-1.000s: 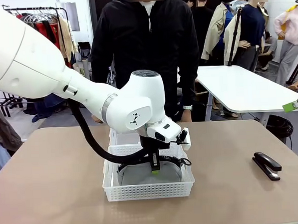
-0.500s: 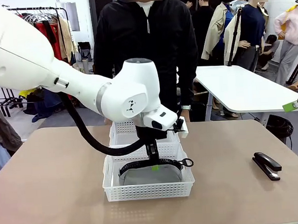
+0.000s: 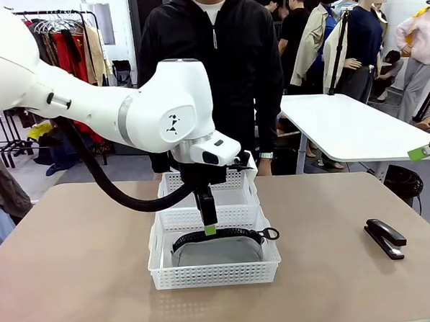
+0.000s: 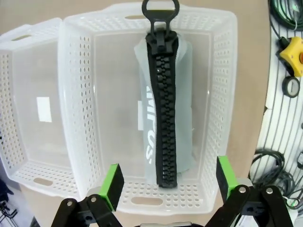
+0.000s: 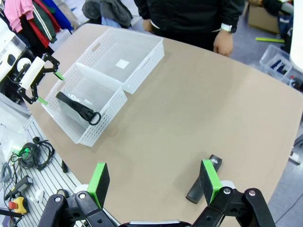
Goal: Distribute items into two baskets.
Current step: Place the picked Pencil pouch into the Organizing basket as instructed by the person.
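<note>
Your left gripper [image 4: 168,179] hangs just above the near basket [image 3: 214,275], jaws wide apart and holding nothing. The grey zip pouch [image 4: 163,109] lies flat inside that basket, its ring pull at the rim. The second basket [image 3: 174,183] touches the near basket's far side. The black stapler [image 3: 385,238] lies well to that basket's right, on the table [image 3: 76,269]. Your right gripper [image 5: 154,180] hovers up there too, jaws spread and empty.

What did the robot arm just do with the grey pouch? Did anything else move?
The left gripper opened, let go of the grey pouch and lifted up out of the near basket. The pouch lies inside that basket. The black stapler stayed on the table, the far basket stayed put, and the right gripper stayed open.
</note>
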`<state>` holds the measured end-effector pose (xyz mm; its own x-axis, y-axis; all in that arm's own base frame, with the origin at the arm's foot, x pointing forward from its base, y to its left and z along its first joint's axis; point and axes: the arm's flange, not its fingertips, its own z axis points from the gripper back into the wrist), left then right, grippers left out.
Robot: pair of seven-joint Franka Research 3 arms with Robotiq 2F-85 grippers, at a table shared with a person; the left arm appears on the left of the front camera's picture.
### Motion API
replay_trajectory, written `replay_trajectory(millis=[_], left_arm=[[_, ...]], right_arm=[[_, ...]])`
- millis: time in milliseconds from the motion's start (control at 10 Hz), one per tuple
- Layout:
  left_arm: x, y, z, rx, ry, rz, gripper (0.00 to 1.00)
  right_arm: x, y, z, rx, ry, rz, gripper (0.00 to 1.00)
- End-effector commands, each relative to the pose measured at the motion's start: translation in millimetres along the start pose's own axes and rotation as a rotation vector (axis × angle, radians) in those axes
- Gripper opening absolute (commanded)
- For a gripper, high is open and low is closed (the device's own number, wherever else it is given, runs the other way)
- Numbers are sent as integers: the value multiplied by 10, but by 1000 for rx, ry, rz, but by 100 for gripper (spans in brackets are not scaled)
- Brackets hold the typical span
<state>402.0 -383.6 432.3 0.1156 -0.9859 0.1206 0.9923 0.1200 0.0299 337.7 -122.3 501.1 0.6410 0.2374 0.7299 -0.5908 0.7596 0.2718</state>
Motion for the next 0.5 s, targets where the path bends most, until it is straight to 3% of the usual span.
replay_trajectory(millis=[0,100,400], left_arm=[[-184,-78,26,-23,-3,-83,100],[0,0,0,0,0,0,100],[0,0,0,0,0,0,100]], right_arm=[[5,9,3,5,-5,4,100],[5,9,3,5,-5,4,100],[5,9,3,5,-5,4,100]])
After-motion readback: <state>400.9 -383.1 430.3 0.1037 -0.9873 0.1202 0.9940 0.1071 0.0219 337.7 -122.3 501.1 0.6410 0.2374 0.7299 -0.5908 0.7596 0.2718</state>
